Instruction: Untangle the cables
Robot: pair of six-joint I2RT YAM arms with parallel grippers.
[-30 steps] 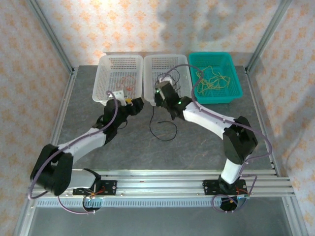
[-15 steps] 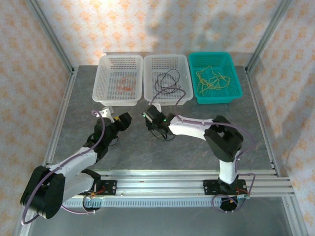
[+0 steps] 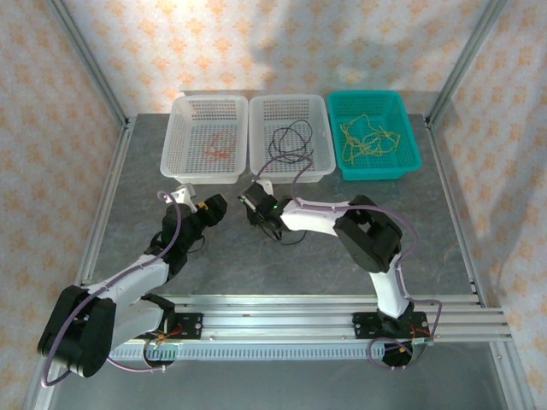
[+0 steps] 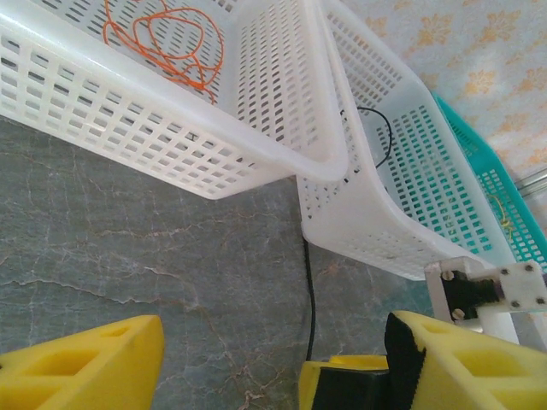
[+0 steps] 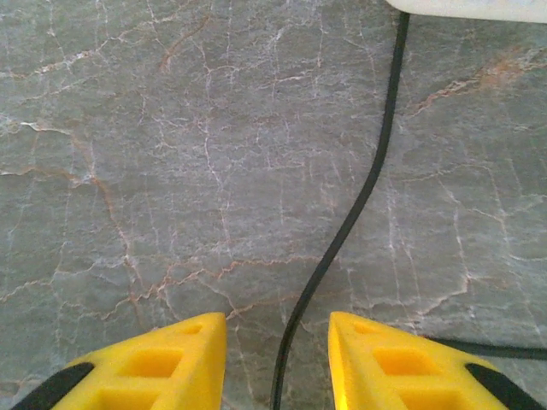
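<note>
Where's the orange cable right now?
Seen from above, the orange cable lies coiled in the left white basket on the far side, beside the middle basket holding a black cable.

Top external: fixed high behind the arm bases, tilted down and forward. Wide and far. It takes in the whole table (image 3: pixel 256 273), with the left white basket (image 3: pixel 201 177), middle white basket (image 3: pixel 288 97) and teal basket (image 3: pixel 376 171) along the far edge, and the wallpapered wall (image 3: pixel 282 43) beyond.

Left wrist: low over the table, close in. It looks forward and slightly down past its own yellow fingers (image 4: pixel 85 359) at the baskets' near walls.

Right wrist: very close, facing almost straight down at the tabletop between its yellow fingers (image 5: pixel 154 359).

Overlap: both wrist views catch the black cable (image 4: pixel 309 290) (image 5: pixel 359 196) lying on the table in front of the middle white basket. The top view covers the same patch.
</note>
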